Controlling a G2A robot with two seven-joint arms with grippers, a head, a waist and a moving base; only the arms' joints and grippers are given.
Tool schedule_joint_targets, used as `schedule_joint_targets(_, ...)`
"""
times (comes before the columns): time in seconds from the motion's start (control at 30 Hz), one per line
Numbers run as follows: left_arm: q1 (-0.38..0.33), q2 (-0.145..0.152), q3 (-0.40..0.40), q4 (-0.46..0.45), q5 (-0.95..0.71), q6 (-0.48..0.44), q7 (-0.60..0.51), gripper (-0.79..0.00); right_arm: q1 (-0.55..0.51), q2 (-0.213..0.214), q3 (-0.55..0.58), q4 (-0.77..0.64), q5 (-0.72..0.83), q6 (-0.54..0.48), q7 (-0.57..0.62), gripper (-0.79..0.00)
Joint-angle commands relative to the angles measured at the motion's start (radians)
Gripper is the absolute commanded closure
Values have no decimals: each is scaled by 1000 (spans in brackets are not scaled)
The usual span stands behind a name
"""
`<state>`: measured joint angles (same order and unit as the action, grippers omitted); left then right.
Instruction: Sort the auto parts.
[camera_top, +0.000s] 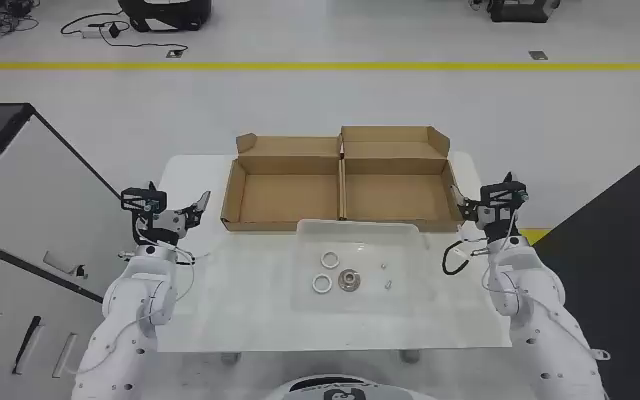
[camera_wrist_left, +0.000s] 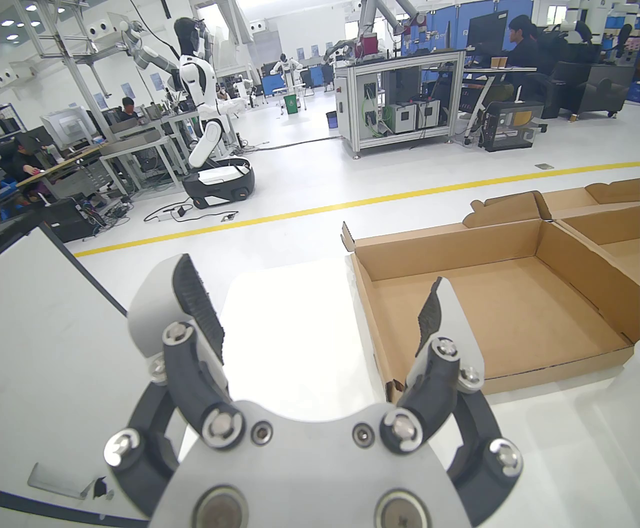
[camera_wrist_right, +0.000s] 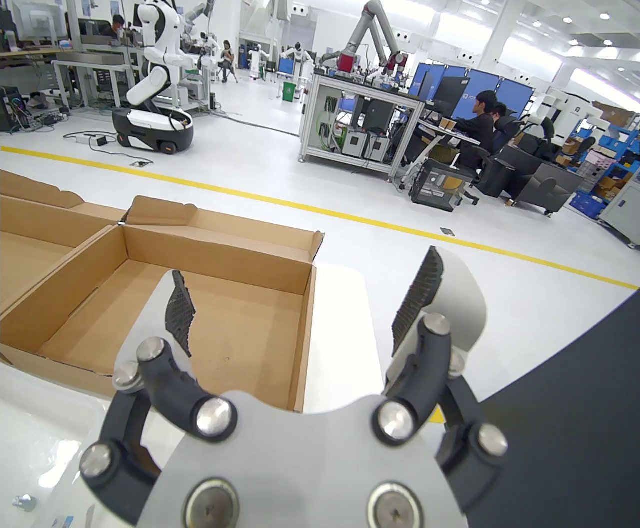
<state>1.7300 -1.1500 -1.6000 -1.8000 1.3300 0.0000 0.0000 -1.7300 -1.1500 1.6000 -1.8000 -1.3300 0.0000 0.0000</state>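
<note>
A clear tray (camera_top: 400, 232) sits at the table's middle and holds two white rings (camera_top: 327, 260) (camera_top: 321, 284), a grey metal hub (camera_top: 350, 279) and small bolts (camera_top: 387, 284). Behind it stand two open cardboard boxes side by side, the left box (camera_top: 284, 198) and the right box (camera_top: 396, 195), both bare inside. My left gripper (camera_wrist_left: 312, 282) is open with nothing in it, held by the left box's outer corner (camera_wrist_left: 372, 300). My right gripper (camera_wrist_right: 305, 285) is open with nothing in it, over the right box's outer wall (camera_wrist_right: 305, 345). The bolts lie in the right half of the tray.
The white table (camera_top: 250, 310) has free room left and right of the tray. A dark panel (camera_top: 600, 240) borders the right side, and a white board with a black frame (camera_top: 50, 190) stands at the left. Yellow floor tape (camera_top: 320, 66) runs behind the table.
</note>
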Motion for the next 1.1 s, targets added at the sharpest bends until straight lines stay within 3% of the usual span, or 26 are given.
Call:
schedule_joint_targets(0.0,0,0,0,0,0,0,0,-785,0,0,0,0,0,0,0,-784)
schedule_joint_targets(0.23,0,0,0,0,0,0,0,-785,-27,9,52,-105,-46,-99,5,-785)
schedule_joint_targets(0.6,0,0,0,0,0,0,0,-785,-32,33,142,-341,-68,-407,206,-785)
schedule_joint_targets(0.83,0,0,0,0,0,0,0,-785,70,49,138,-376,-25,-597,367,-785)
schedule_joint_targets(1.07,0,0,0,0,0,0,0,-785,272,66,72,-292,15,-773,499,-785)
